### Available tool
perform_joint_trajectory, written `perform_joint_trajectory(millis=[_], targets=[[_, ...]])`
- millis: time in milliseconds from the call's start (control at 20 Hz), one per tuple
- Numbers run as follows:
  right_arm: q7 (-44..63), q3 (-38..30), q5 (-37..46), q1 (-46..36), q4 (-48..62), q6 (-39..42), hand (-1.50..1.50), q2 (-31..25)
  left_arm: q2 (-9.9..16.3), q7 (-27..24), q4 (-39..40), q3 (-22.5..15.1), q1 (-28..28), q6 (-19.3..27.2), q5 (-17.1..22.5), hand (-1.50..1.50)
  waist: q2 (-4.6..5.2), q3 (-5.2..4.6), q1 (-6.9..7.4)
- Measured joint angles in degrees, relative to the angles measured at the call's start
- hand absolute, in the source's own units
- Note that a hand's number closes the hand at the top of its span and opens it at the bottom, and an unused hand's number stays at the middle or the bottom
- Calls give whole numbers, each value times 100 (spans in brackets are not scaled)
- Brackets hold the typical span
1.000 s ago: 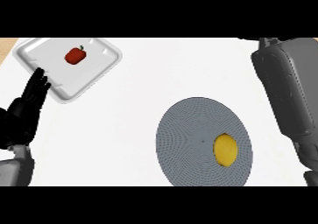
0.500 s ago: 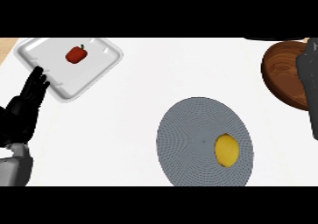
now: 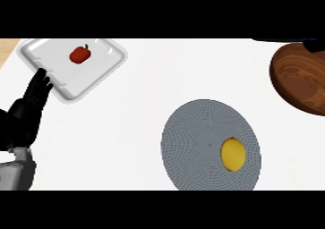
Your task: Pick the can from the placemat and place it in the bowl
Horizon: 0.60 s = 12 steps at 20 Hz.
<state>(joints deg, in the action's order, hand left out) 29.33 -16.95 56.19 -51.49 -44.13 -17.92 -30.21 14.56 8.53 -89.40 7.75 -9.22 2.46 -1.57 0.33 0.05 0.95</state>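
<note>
Left robot hand (image 3: 24,114) rests open, fingers up, at left edge.

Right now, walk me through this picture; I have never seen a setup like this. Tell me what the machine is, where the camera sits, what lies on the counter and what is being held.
The camera sits at the head of a humanoid robot and looks steeply down at a white counter. The black shape at the left edge is the robot's left hand on its grey forearm; it rests open with fingers up and holds nothing. The right hand is not clearly visible; only a dark sliver shows at the upper right, above a brown wooden bowl. A round grey placemat lies at lower centre, with a yellow object on it, presumably a lemon seen from above. At upper left is a white square tray holding a small red pepper. Nothing is visibly held.
</note>
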Motion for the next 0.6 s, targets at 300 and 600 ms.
perform_joint_trajectory(millis=[300, 600], targets=[[-80, -244, -79, 25, 1160, 349, -150, -385, -33, -20, -2, -23, -29, 21, -62, 0, 30, 0, 41], [-787, -671, -572, 42, 1948, 627, -150, -591, -53, -119, 140, 4, -110, -28, -42, 0, 31, 5, 46]])
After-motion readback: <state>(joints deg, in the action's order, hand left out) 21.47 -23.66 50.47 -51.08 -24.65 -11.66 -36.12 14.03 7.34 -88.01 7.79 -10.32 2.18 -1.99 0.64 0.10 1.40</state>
